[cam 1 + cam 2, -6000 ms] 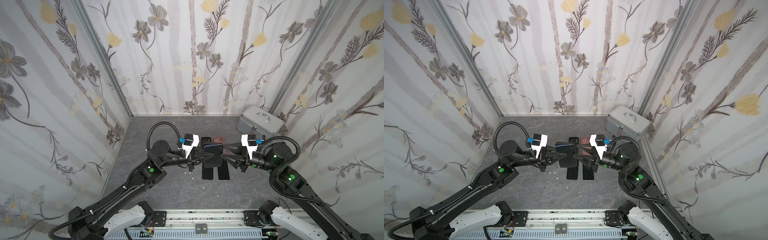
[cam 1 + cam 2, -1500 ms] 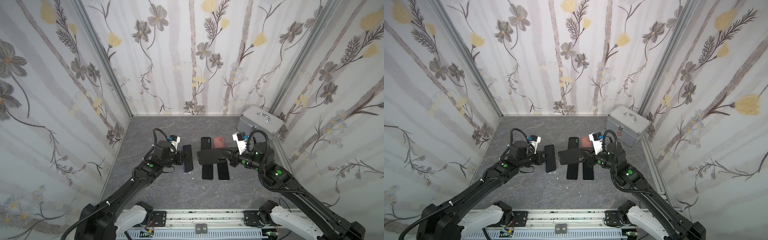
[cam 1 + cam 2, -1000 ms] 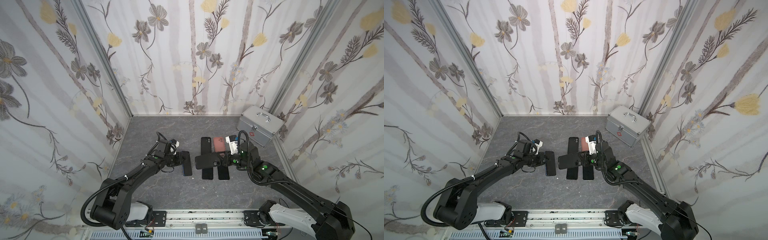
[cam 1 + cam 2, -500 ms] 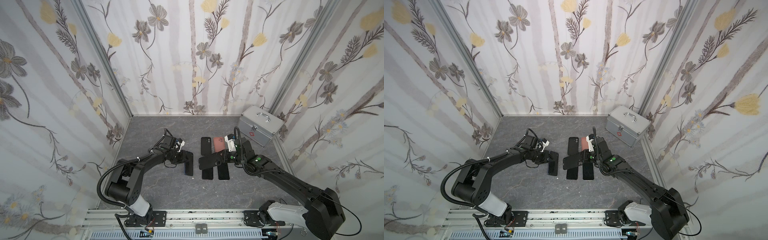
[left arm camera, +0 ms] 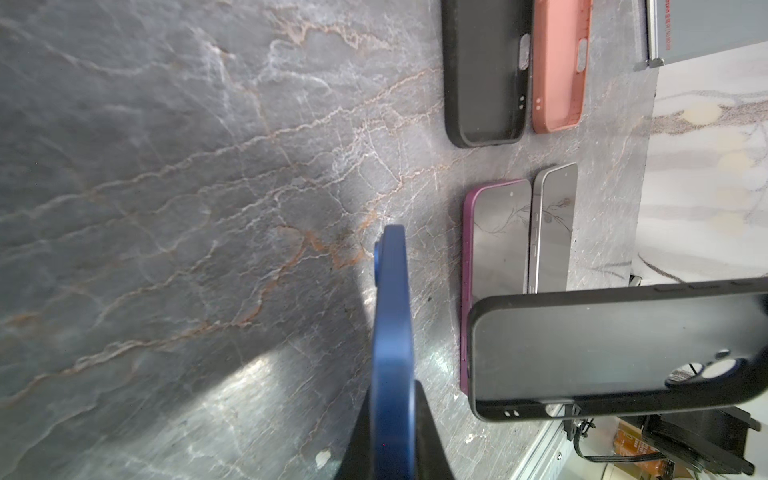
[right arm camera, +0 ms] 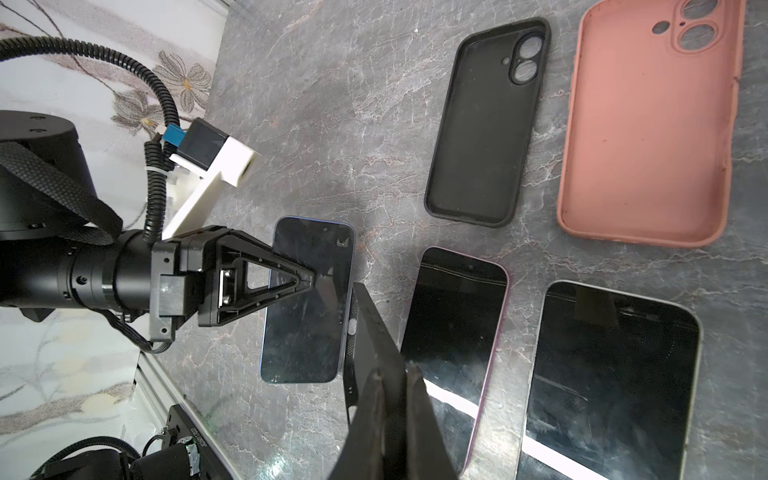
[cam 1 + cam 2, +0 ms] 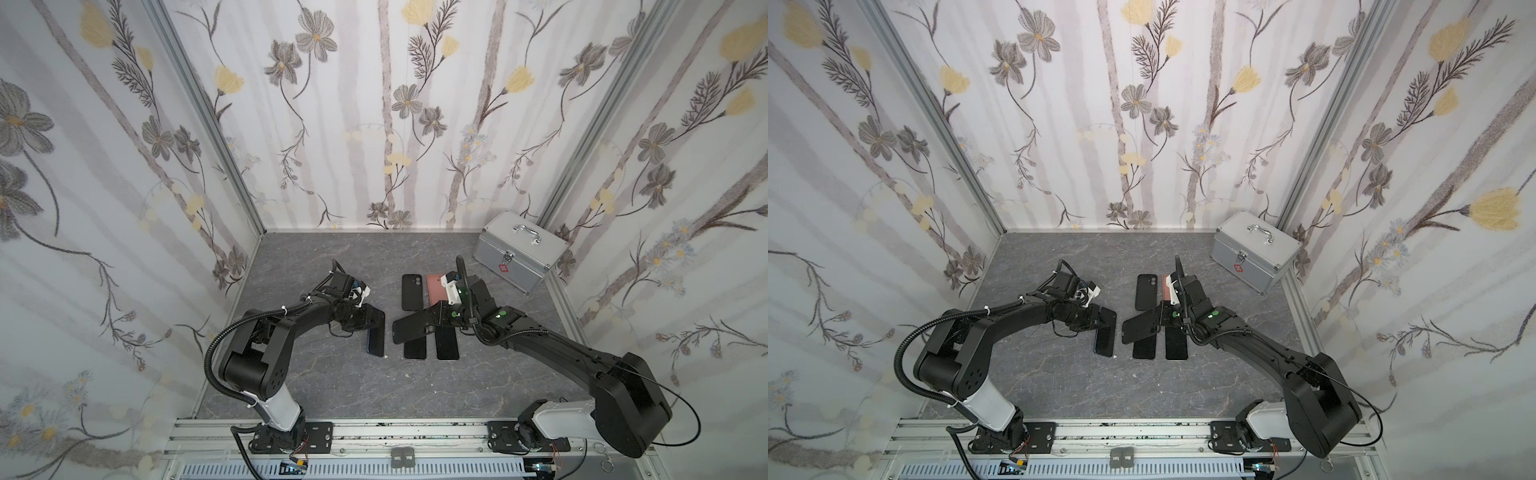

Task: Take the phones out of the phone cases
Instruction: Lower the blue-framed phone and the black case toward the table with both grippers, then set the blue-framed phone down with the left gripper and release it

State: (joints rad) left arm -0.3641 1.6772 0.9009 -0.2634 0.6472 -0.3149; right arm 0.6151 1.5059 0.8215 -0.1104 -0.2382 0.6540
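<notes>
Looking at the phone first: it is out, a bare blue handset, screen up, pinched toward its upper end by the left gripper, whose fingers are clamped onto it from above and below. In both top views it lies low over the table, just to the left of the row of loose handsets; whether its far end already touches the stone I cannot tell.

The case is now a separate thing. Its empty black shell, camera hole and all, hangs from the right gripper, whose fingers are closed tight on one end of it, and it is held slanted above the purple phone and near the silver phone.

Six seconds ago the two arms met in the middle, high up, both at one cased handset, only the left gripping it. Since then they have drawn apart and come down, each with its own half. I would judge the removal itself done; what remains is only setting both pieces down.

Further back lie a spare black case and a pink case, both empty, and a metal box in the far right corner.
</notes>
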